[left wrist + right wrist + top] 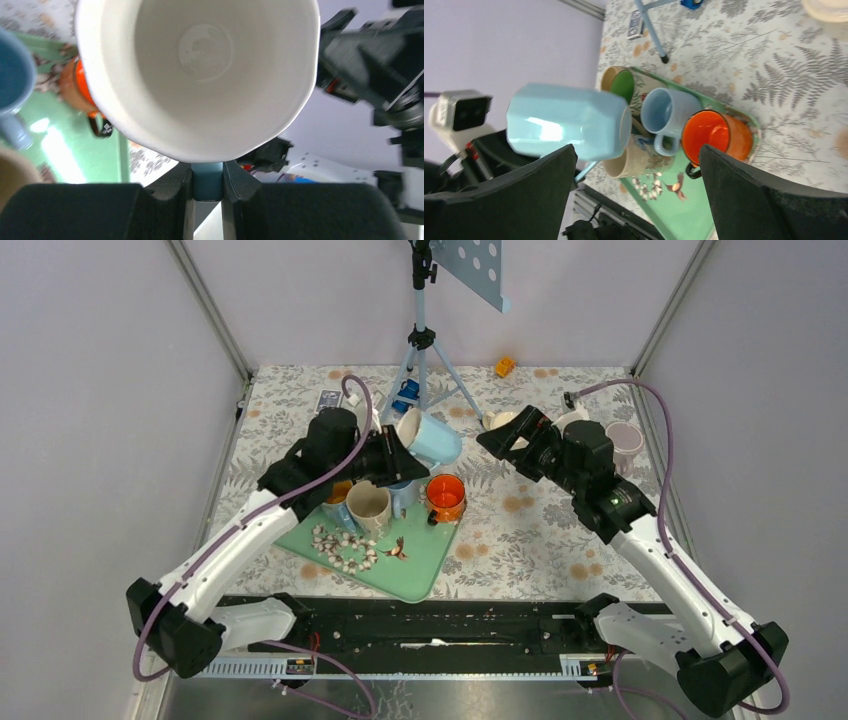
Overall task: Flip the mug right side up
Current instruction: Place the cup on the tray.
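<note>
1 pale-blue mug (432,437) hangs tilted, clamped in left hand (207,181)

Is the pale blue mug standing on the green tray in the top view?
No, the pale blue mug is held tilted in the air by the left gripper, lifted clear of the green tray.

Back of tray (425,575) crowded: orange mug (446,496), beige mug (368,508) and others packed close, little gap between. Light blue mug (430,436) hangs tilted over them in left end effector (207,177), blocking approach from above. Tripod (421,340) legs just behind. Tabletop (520,530) right of tray open; right end effector (505,430) spread wide above it.
</note>
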{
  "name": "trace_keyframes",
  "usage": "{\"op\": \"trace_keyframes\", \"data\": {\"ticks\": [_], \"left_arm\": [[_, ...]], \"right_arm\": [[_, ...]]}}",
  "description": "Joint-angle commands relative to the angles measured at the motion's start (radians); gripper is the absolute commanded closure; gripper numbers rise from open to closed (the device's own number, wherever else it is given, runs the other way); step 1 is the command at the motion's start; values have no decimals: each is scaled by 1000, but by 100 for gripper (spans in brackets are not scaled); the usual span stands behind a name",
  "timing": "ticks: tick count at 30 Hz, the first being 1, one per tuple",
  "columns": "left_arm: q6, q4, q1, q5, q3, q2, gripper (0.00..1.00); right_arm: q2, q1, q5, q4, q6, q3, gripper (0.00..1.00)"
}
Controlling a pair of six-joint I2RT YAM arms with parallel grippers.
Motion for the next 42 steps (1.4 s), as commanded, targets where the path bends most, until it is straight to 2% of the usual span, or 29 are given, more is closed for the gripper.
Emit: {"op": "trace_keyframes", "data": {"ticks": [1,11,17,26,42], "left_arm": [[152,-121,-47,-84,65,-93,100],[161,-273,-288,-335,28,-94,100],[146,-356,-385,-515,26,-46,100],[129,-397,-438,-596,2,21,100],[101,-418,-447,-674,-90,68,100]], "right_arm": [[34,6,87,-182,-122,81,0],[91,6,121,-209,-165,85,0],[93,6,147,-214,-196,77,0],[70,6,161,-203,-209,58,0],[42,5,158,-179,-232,30,0]]}}
